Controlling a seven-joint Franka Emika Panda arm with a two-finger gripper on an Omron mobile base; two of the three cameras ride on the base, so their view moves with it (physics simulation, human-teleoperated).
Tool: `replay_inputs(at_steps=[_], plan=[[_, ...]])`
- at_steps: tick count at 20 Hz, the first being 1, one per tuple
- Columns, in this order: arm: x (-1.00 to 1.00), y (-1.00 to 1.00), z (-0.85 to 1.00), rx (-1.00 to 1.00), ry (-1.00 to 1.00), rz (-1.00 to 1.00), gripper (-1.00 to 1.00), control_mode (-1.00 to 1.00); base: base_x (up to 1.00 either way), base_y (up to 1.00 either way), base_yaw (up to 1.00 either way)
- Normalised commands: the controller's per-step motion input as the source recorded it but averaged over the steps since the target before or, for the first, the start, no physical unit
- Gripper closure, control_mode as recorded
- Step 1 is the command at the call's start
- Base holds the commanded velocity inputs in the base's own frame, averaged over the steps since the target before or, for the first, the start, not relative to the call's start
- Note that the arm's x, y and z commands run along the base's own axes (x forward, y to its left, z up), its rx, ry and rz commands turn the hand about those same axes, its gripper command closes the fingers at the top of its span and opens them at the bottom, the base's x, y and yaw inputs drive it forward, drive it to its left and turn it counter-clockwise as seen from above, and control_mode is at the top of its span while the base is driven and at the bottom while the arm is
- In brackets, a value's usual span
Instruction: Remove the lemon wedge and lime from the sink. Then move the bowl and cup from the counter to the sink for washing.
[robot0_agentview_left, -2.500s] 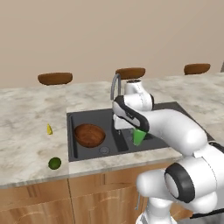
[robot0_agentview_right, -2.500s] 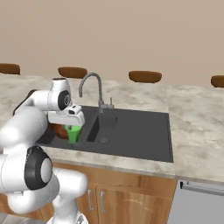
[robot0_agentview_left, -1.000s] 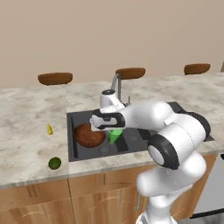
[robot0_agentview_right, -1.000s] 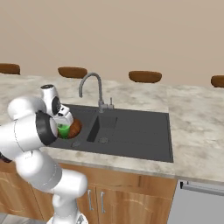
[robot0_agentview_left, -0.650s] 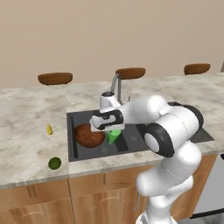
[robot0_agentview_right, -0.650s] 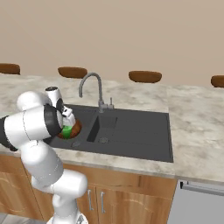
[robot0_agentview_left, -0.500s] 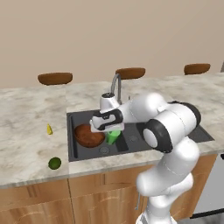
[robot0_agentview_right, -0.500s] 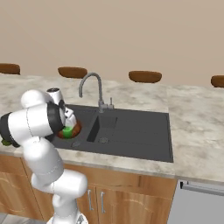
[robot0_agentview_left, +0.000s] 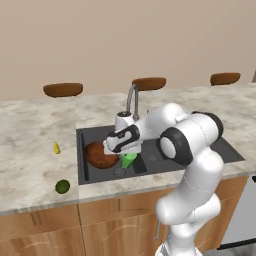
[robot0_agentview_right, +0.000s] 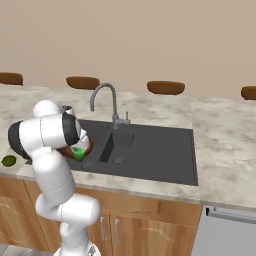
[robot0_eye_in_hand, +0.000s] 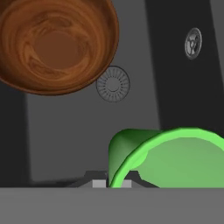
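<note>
While the arm reaches down over the left basin, the contents stand as follows, largest first.

Table (robot0_agentview_left: 30, 130): pale marbled top, running on every side of the jaws and carrying the sink, the lime and the lemon wedge.

Sink (robot0_agentview_left: 165, 162): dark grey double basin set into the table, directly beneath the jaws; a round drain (robot0_eye_in_hand: 113, 84) lies on its floor just past the jaws, and a curved grey faucet (robot0_agentview_left: 132, 97) rises behind them.

Stools: four brown oval tops, such as a middle one (robot0_agentview_left: 149, 83), along the far edge of the table, well beyond the jaws.

Bowl (robot0_agentview_left: 100, 155): reddish-brown wood grain, upright in the left basin, just beside the jaws on the side away from the arm; in the hand view it sits beyond and to one side of the drain.

Jaws (robot0_agentview_left: 127, 150): pressed together on the wall of the cup, pointing down into the basin.

Cup (robot0_agentview_left: 128, 159): bright green, pinched at its rim by the jaws, tilted, hanging low inside the left basin near the bowl; whether it touches the basin floor cannot be told.

Lime (robot0_agentview_left: 62, 186): dark green ball on the table, outside the sink, well apart from the jaws toward the near front edge.

Lemon wedge (robot0_agentview_left: 56, 147): small yellow piece on the table, outside the sink, beyond the bowl from the jaws.
</note>
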Motion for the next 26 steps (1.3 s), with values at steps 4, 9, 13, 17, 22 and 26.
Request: replay_inputs(at_steps=[4,9,13,17,22,26], plan=[[0.03,-0.04,-0.26,0.00,0.00,-0.02,1.00,-1.00,0.00,0.00,0.00],[0.07,-0.02,-0.25,0.00,0.00,-0.02,1.00,-1.00,0.00,0.00,0.00],[0.11,-0.04,-0.25,0.00,0.00,-0.01,1.00,-1.00,0.00,0.00,0.00],[0.12,-0.03,-0.30,0.00,0.00,0.00,1.00,-1.00,0.00,0.00,0.00],[0.10,-0.02,-0.32,0.00,0.00,0.00,1.00,-1.00,0.00,0.00,0.00],[0.15,0.00,-0.29,0.00,0.00,0.00,1.00,-1.00,0.00,0.00,0.00]])
